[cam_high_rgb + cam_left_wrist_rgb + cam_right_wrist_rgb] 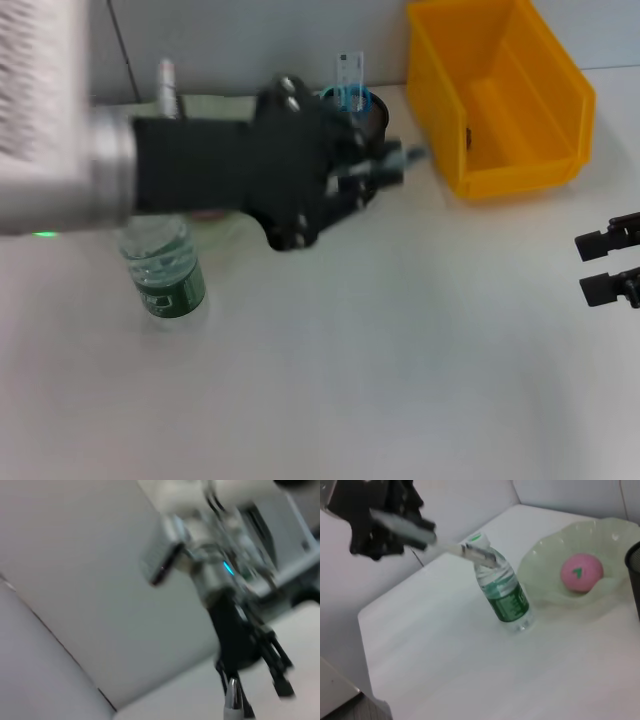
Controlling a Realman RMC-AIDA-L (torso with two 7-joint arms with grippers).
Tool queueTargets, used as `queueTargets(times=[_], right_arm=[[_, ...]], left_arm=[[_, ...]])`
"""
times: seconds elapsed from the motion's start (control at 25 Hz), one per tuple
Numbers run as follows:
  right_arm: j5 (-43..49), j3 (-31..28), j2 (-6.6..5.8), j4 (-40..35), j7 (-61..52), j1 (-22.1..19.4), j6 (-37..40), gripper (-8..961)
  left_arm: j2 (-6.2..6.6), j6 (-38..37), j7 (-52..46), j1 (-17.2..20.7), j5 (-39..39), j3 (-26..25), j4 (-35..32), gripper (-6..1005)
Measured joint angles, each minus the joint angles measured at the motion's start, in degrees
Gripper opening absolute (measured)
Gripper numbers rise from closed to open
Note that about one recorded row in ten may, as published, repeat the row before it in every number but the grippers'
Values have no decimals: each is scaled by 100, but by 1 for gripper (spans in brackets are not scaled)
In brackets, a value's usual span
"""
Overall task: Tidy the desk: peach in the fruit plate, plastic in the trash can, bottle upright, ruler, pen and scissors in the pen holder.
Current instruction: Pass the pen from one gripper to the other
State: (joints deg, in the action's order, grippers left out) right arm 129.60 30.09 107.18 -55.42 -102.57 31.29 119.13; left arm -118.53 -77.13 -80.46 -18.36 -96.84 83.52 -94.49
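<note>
Carrying the pen [427, 541], left gripper [385, 168] shut on it beside the pen holder [372, 116] (ruler [349, 72], scissors [350, 98] already inside). Peach [581, 572] plated, bottle [502, 591] upright; right gripper [610, 262] idle, jaws apart.

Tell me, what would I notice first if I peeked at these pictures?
Probably the big black left gripper, holding the pen in the air near the pen holder. Next, the bright yellow trash can at the back of the desk, and the pink peach sitting in the green fruit plate.
</note>
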Motion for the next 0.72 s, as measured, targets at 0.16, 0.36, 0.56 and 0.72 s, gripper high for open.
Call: queueTargets(times=[0.16, 0.36, 0.56, 0.72], right_arm=[[-477, -16, 70, 3, 432, -297, 46, 759], [-706, -47, 74, 238, 784, -464, 16, 759], [-753, -270, 91, 518, 1203, -547, 25, 759], [-1134, -472, 125, 935, 1712, -587, 49, 759]], left_arm=[[-1, -45, -49, 248, 1269, -179, 453, 133], [-17, -116, 17, 354, 3264, -55, 1621, 133], [-27, -484, 549, 193, 4971, 373, 3068, 133], [-47, -902, 1248, -75, 6487, 1021, 4405, 133]])
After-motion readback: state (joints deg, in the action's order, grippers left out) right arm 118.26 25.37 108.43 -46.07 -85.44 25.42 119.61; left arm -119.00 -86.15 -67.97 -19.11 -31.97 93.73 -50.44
